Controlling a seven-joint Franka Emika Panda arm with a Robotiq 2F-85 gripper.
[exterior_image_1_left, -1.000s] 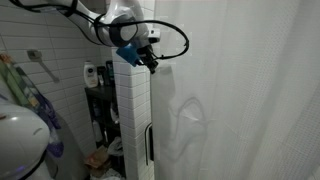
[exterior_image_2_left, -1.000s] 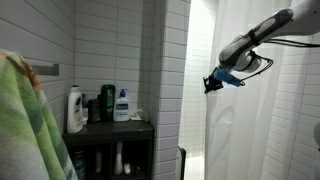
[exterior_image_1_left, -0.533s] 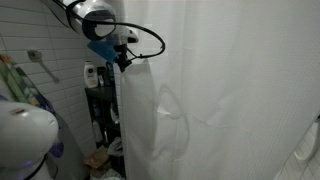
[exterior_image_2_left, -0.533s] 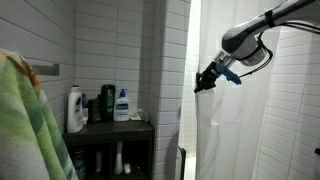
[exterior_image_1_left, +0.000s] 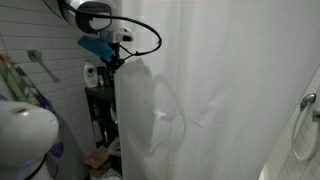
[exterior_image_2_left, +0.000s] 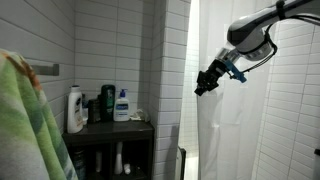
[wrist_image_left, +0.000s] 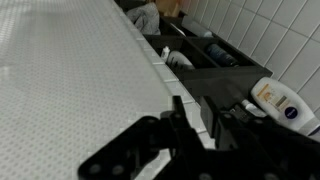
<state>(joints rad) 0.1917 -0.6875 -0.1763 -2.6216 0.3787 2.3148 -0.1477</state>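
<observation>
- Gripper (exterior_image_2_left: 204, 84) sits high up at the free edge of the white shower curtain (exterior_image_2_left: 222, 135), fingertips pointing toward the tiled wall (exterior_image_2_left: 165, 60).
- Jaws look only slightly parted. Can't tell if the fabric edge is pinched between them or just touching.
- Curtain hangs straight down below the gripper and spreads sideways away from the shelf (exterior_image_2_left: 110, 126). Long axis is vertical.
- In an exterior view the curtain edge (exterior_image_1_left: 121, 110) runs down right beside the gripper.
- Wrist view: curtain (wrist_image_left: 70, 80) fills one side, shelf bottles on the other.
- Lotion bottle (exterior_image_2_left: 122, 105) stands well apart from the gripper.
</observation>
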